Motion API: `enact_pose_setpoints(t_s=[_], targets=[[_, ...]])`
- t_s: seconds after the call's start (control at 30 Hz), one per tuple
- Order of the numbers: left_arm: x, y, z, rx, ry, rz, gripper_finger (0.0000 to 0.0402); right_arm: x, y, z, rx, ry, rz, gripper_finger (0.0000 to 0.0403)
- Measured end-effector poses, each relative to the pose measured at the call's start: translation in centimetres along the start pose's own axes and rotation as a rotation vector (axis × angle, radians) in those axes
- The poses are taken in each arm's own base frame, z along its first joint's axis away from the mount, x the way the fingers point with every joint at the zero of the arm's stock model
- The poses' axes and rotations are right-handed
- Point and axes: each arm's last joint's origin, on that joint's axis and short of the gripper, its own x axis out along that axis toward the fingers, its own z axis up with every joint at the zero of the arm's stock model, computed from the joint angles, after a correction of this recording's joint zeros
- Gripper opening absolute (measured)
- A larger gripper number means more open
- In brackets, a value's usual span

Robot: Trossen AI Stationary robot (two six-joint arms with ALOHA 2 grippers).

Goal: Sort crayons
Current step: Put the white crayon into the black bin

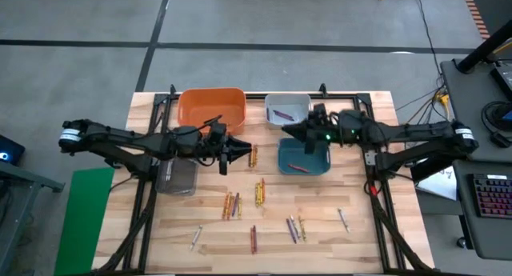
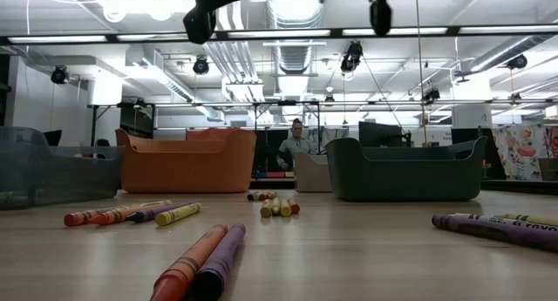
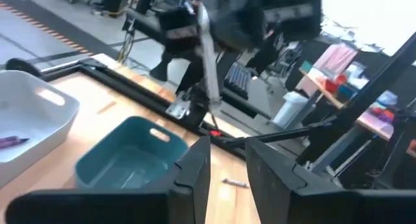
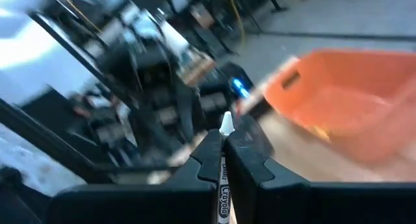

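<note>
My right pincer (image 4: 224, 149) is hanging above the worktop (image 1: 360, 228) between the white bin (image 1: 286, 108) and the teal bin (image 1: 304, 158), its fingers (image 4: 209, 156) pressing tight on a white crayon (image 4: 225, 125) whose tip is poking out between them. My left pincer (image 1: 238, 152) is hovering just in front of the orange bin (image 1: 211, 108), beside a small bunch of orange and yellow crayons; its fingers (image 3: 195, 165) are standing partly apart, and I cannot tell whether anything is between them. A purple crayon (image 1: 282, 114) is lying in the white bin and a red one (image 1: 298, 167) in the teal bin. The other crayons (image 1: 260, 192) are lying scattered over the near half of the worktop, a grey bin (image 1: 178, 176) sitting at the left.
</note>
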Motion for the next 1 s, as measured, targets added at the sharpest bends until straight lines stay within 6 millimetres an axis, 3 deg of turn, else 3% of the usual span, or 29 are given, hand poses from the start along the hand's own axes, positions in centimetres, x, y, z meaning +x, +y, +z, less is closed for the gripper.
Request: enact_pose_setpoints(t_s=[0.23,0.43,0.67,1.0], targets=[[0.1,0.4,0.0,0.126,-0.047,0.046,0.0131,3.3,-1.6,-0.6,-0.081,-0.012,0.058,0.0009],[0.6,1.3,0.1,0.141,-0.015,0.082,0.0171,5.5,-0.9,-0.3,-0.247,0.005,0.101,0.0009],[1.4,1.8,-0.7,0.121,0.018,0.079,0.0166,7.2,0.2,0.9,-0.342,-0.013,0.146,0.0009],[1.5,1.7,-0.3,0.119,-0.015,0.069,0.0151,9.4,0.1,0.5,-0.357,0.021,0.156,0.0009]])
